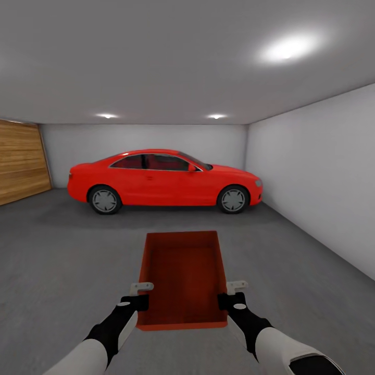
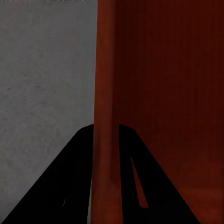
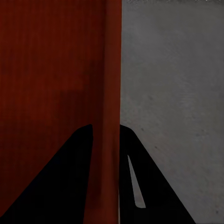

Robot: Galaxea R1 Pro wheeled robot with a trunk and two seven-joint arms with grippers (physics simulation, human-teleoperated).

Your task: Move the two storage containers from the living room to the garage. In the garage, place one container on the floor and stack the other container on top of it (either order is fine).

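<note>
One red-orange storage container (image 1: 182, 278) hangs in front of me above the garage's dark grey concrete floor (image 1: 62, 260), held between both arms. My left gripper (image 1: 140, 297) is shut on its left wall (image 2: 105, 93), one black finger (image 2: 70, 186) on each side. On the opposite wall (image 3: 112, 84) my right gripper (image 1: 229, 296) is shut the same way, fingers (image 3: 149, 186) straddling the thin plastic. The bin is lidless and empty. The second container is out of view.
A red car (image 1: 164, 181) is parked across the far end of the garage. The plank door (image 1: 21, 161) fills the left wall. A plain white wall (image 1: 317, 177) runs along the right. Concrete stretches between me and the car.
</note>
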